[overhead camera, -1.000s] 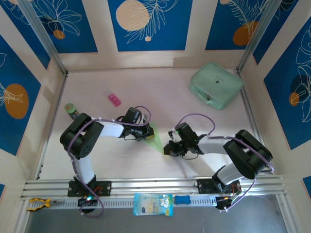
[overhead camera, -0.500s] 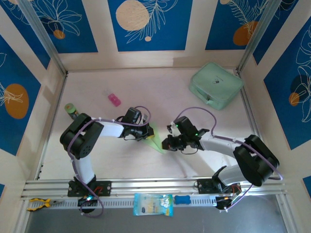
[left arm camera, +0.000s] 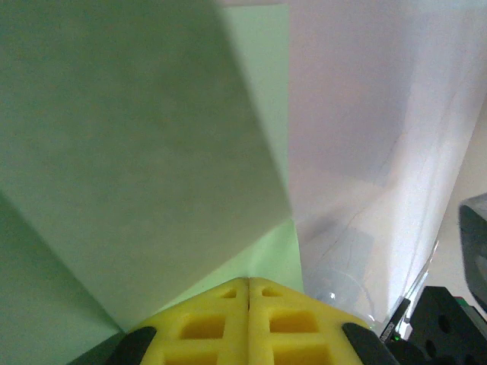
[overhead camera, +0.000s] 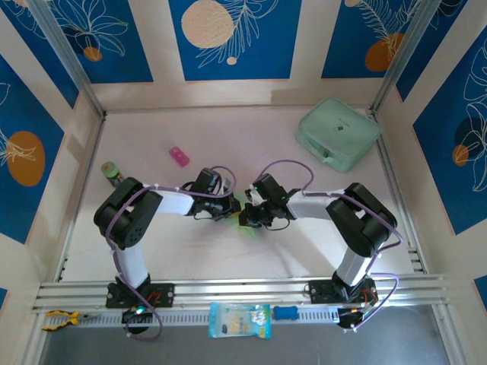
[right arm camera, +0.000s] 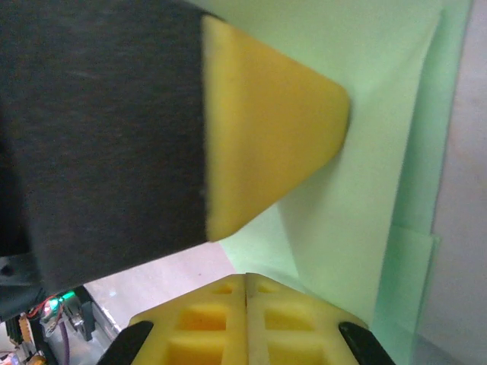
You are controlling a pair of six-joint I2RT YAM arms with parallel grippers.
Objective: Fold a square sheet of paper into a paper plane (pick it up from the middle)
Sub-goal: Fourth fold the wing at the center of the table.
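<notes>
Top view: the left fingers [overhead camera: 231, 207] and right fingers [overhead camera: 246, 218] meet almost tip to tip near the middle of the pale surface [overhead camera: 190, 251]. Between and under them lies the pale-green paper [overhead camera: 252, 228], slivers of it showing beside the tips. A mint case [overhead camera: 338, 134] sits at the far right corner, well apart. A pink item [overhead camera: 179, 157] lies far left of centre, and a small green bottle [overhead camera: 111, 170] stands by the left wall. Left wrist view: the yellow left fingers [left arm camera: 217, 325] are pressed together with no gap. The paper [left arm camera: 137, 152] spreads ahead of them in overlapping folded layers, one diagonal fold edge running down to the tips, with bare surface [left arm camera: 365, 114] to the right. Whether paper is nipped between the pads cannot be told. Right wrist view: the right fingers [right arm camera: 209, 328] are likewise together, their tips at the paper [right arm camera: 373, 167]. One left finger [right arm camera: 266, 129], a yellow pad on a black body, lies across the paper from the upper left. The paper's layered edges run along the right side.
</notes>
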